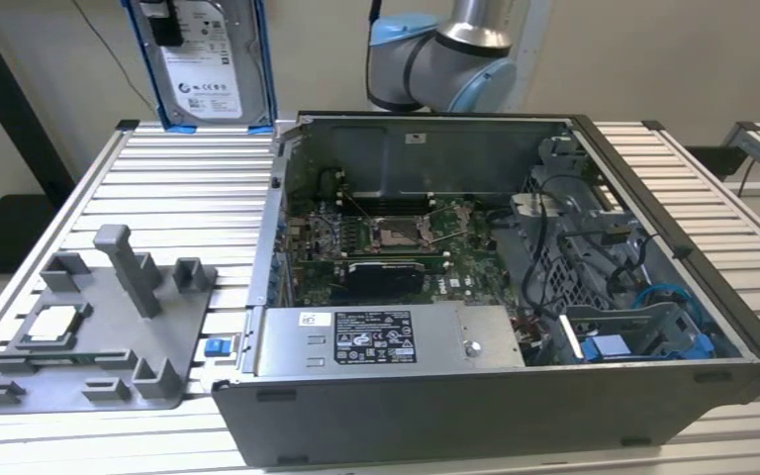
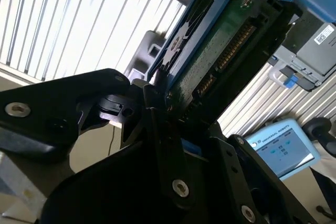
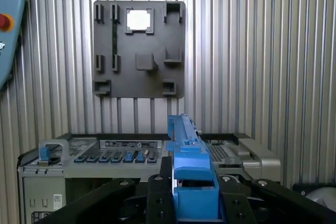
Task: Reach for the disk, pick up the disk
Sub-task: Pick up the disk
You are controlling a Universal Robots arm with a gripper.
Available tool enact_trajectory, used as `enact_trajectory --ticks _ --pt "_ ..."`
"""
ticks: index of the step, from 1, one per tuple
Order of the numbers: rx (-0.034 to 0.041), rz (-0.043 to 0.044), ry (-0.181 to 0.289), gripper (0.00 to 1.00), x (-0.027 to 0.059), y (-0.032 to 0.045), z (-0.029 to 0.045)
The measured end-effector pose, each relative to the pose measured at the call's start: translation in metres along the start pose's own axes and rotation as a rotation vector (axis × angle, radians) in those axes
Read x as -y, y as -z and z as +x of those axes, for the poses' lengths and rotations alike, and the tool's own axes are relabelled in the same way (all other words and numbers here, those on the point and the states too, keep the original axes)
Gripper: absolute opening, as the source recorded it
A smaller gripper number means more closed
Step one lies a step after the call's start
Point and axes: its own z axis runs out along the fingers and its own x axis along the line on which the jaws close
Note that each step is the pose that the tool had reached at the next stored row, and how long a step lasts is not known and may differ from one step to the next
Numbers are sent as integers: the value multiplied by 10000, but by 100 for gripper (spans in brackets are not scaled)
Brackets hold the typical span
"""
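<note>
gripper point(image 3: 192, 182) pinches the disk point(image 3: 185, 142) by its blue-framed edge, black fingers pressed on both sides. in the exterior view the disk hangs upright above the worktop point(image 1: 169, 188), just past the computer case's point(image 1: 486, 416) far corner, toward the exterior view's left.

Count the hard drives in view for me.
1. The disk is gripped upright in the claw, at the exterior view's upper left. Another may be hidden inside the computer case, around its blue bay.
</note>
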Motion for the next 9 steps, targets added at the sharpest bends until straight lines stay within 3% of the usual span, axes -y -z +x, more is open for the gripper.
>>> enact_trajectory --ticks 9 --pt "0 0 0 0 197 -2 -6"
